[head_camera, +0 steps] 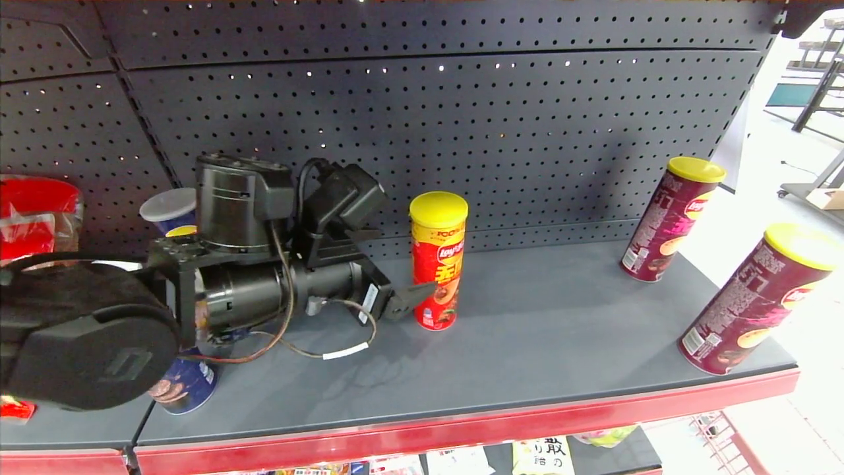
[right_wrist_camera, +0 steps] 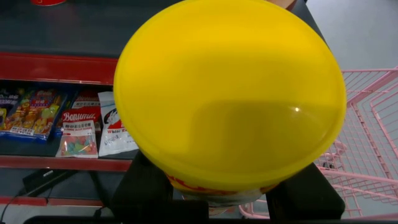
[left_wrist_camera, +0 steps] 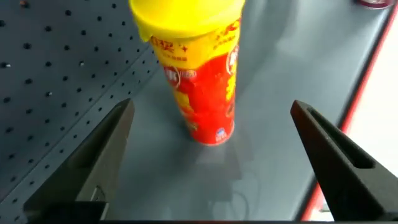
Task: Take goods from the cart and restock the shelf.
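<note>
Yellow-lidded chip can (right_wrist_camera: 230, 106) sits pinched in our right gripper (right_wrist_camera: 227, 194), not yet shelved. Our left gripper (left_wrist_camera: 211, 104), spread wide, faces the red chip can (head_camera: 437, 264) standing just ahead on the shelf (head_camera: 527, 343); restocking seems partway.

Red can (head_camera: 437, 270) upright (yellow lid), on shelf (head_camera: 560, 330)

Head view over shelf (head_camera: 527, 330); left wrist close on the same red can (head_camera: 438, 260); right wrist atop yellow-lidded can (right_wrist_camera: 230, 112).
</note>
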Tool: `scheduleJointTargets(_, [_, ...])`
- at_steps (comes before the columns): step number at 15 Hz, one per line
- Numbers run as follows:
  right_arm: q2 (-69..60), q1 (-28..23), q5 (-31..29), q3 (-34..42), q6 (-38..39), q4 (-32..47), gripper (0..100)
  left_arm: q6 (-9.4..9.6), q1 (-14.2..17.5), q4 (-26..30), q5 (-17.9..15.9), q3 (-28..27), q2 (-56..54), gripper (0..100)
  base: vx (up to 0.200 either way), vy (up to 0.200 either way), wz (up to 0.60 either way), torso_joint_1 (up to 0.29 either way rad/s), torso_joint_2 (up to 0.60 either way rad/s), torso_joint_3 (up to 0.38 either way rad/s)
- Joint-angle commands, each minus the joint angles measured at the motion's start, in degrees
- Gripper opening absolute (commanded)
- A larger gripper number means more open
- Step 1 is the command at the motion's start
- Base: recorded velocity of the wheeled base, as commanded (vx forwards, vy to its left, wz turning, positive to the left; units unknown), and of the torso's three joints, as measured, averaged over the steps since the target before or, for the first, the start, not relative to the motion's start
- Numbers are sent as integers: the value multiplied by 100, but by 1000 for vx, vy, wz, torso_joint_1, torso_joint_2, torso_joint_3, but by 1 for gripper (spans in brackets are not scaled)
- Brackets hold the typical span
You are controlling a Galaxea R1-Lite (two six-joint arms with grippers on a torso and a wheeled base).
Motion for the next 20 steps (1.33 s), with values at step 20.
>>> scheduleJointTargets(20, [9, 4, -4, -1, -3, 4, 0, -3, -146, -601, 413, -1534, 1662, 100, 0, 0, 0, 0, 0, 0])
